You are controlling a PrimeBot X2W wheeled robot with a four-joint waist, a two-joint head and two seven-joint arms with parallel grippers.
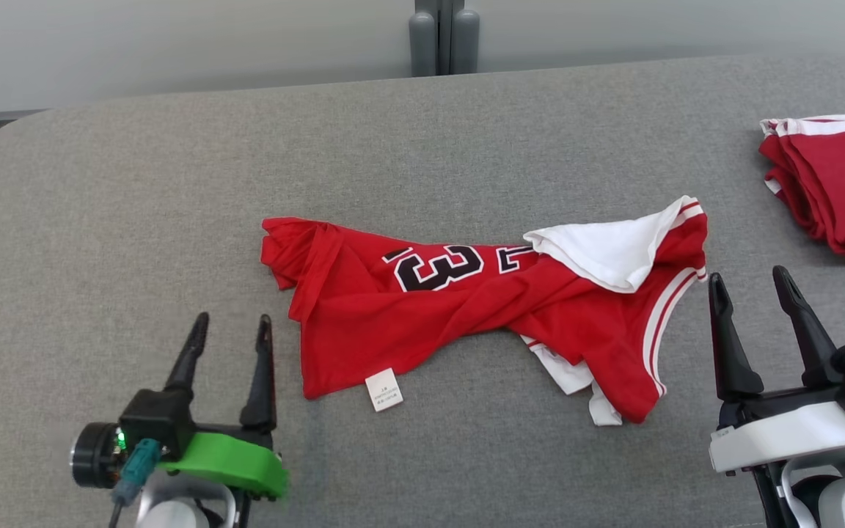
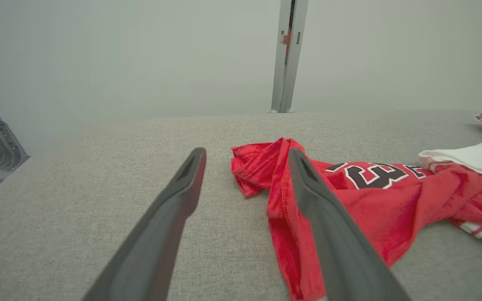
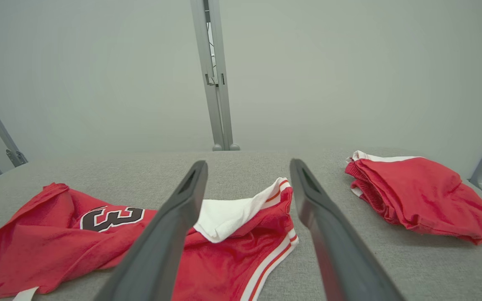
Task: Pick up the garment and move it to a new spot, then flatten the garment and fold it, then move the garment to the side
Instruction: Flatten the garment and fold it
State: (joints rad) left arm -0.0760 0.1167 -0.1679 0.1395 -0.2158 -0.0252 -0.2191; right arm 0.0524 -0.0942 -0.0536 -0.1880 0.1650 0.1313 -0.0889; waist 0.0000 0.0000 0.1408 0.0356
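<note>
The red jersey (image 1: pixel 466 315) lies crumpled in the middle of the grey table (image 1: pixel 100 220), not yet flattened. Its long axis runs side to side across the robot's front. The left end is bunched into a ridge. At the right end a white flap (image 1: pixel 606 249) of the inside is turned back over the striped edge. A small white label (image 1: pixel 383 389) hangs off the near hem.

The left gripper (image 1: pixel 234 319) sits near the jersey's near-left corner, fingers spread and holding nothing. In its wrist view the hem lies just past its right finger, so the cloth is ahead and to the right of it. The right gripper (image 1: pixel 748 275) is just beside the striped right edge, its fingers also spread and empty. From it the jersey lies ahead and to the left.

Each arm looks about equally near its own end, so a two-handed lift by the ends seems the natural start.

A second, folded red garment (image 1: pixel 833 183) rests well apart at the far right.
</note>
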